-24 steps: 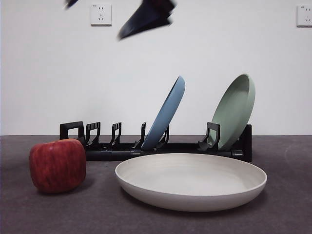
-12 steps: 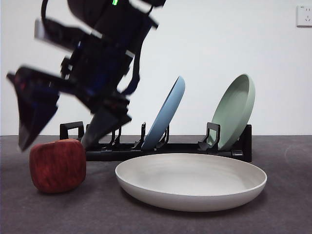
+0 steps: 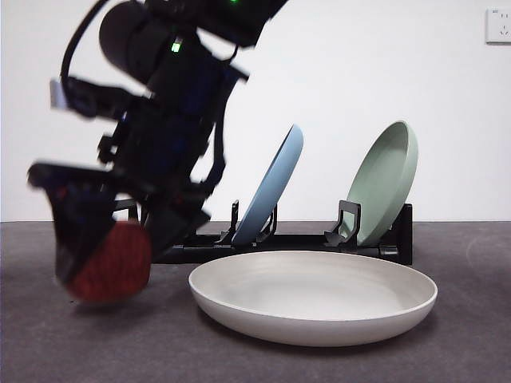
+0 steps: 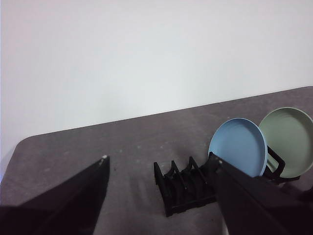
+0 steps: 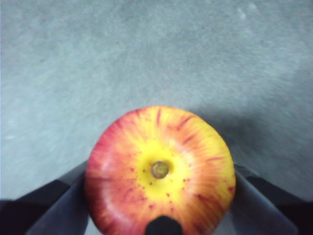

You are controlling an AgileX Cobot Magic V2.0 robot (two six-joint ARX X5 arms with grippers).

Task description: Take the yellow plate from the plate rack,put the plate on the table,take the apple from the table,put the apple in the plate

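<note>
On the dark grey table (image 3: 335,363), my right gripper (image 5: 161,205) clasped the apple (image 5: 160,169) across its widest girth; firm, smooth, likely slippery.

apple (image 5: 160,171) between right gripper (image 5: 160,196) jaws, above table (image 5: 98,63)

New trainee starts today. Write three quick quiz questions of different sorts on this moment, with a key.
1. True or false: the yellow plate lies flat on the table.
2. Which gripper is at the apple? A. left B. right
3. How many plates stand in the plate rack?

Key
1. False.
2. B. The right gripper has a jaw on either side of the apple; the left gripper is open, high above the rack.
3. Two: the light blue plate and the sage green plate.
</note>
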